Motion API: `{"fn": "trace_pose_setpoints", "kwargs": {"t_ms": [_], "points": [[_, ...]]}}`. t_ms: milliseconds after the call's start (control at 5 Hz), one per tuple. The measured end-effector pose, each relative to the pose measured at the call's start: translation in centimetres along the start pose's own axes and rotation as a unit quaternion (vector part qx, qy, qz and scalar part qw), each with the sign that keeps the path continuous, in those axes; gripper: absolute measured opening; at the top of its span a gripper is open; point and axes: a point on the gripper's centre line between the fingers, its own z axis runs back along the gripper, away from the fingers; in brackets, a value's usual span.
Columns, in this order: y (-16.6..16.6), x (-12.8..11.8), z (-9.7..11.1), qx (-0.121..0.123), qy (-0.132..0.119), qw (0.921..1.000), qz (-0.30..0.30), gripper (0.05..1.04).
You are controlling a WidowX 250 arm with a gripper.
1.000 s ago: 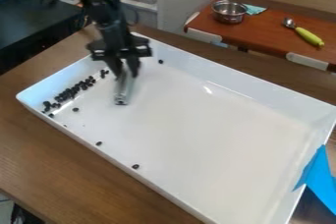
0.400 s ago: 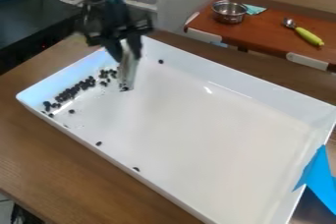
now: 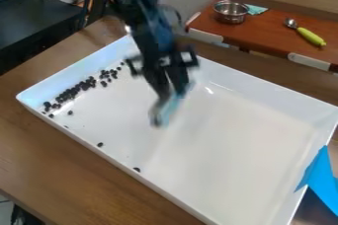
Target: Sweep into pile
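Hanging over the tray (image 3: pixel 251 135), claw (image 3: pixel 173 93) down, tool (image 3: pixel 161 110) gripped.
The arm (image 3: pixel 148 26) came in from the far left and slanted down to the right, its claw left of the tray's middle; the fingers were drawn close together on the blurred tool, which leaned down to the left. Most beans (image 3: pixel 76 89) lay along the left wall, with a few strays near the near-side wall.

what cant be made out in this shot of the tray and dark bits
Dark bits: camera view, too small and crowded to count or identify.
Item at the gripper: camera view, blur hides its exact shape.
Tray: camera view, near corner cut off by the bottom edge.
Blue piece: camera view, cut off by the right edge.
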Motion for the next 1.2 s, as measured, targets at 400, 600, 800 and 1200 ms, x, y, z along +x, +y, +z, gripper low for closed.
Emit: {"fn": "trace_pose_setpoints", "kwargs": {"t_ms": [400, 600, 800, 1200], "points": [[1.3, -4.2, -2.4, -0.036, 0.061, 0.9942, -0.081, 0.363], [2.3, -4.2, -2.4, -0.039, 0.048, 0.9922, -0.109, 0.363], [3.8, -3.9, -1.8, -0.042, 0.039, 0.9924, -0.109, 0.363], [7.1, -2.8, -0.5, -0.016, 0.008, 0.9952, -0.097, 0.363]]}}
